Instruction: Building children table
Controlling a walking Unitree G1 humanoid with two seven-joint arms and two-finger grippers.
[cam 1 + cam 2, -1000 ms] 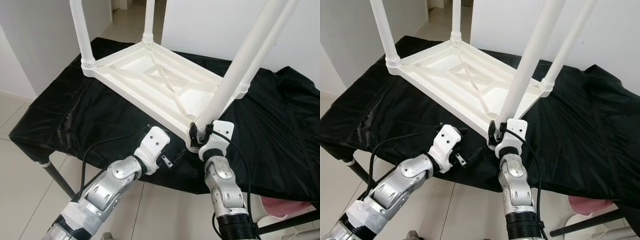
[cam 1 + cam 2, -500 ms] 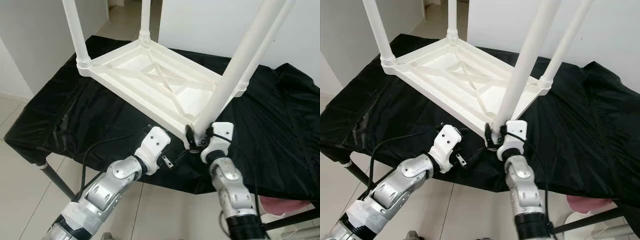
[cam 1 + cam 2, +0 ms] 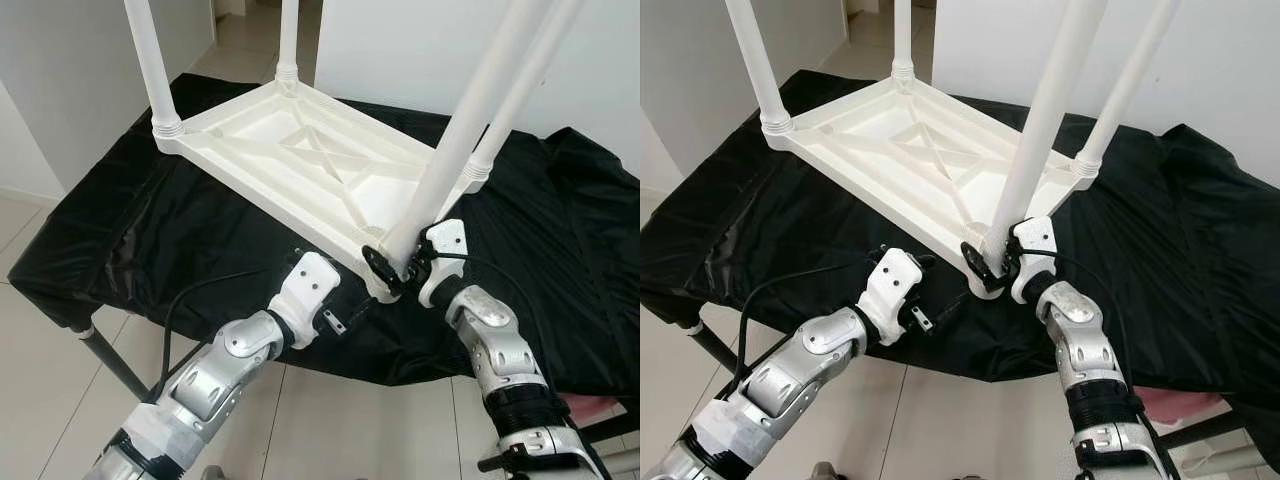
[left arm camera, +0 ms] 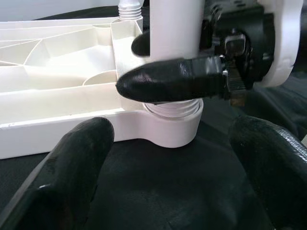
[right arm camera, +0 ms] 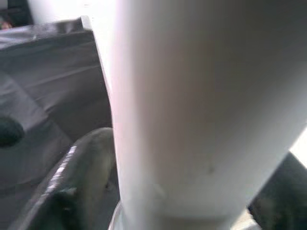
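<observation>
The bench (image 3: 130,240), draped in black cloth, carries the white plastic children's table (image 3: 300,165) upside down, its four legs pointing up. The near white tubular leg (image 3: 455,150) stands in the near corner socket (image 4: 172,127), where threads show at its base. Your right claw (image 3: 395,268) is open around the foot of that leg; turn it about the leg's own axis, keep it upright, and stop when the threads are hidden. Your left claw (image 4: 177,163) hovers released just before the socket; use it to steady the tabletop edge.
</observation>
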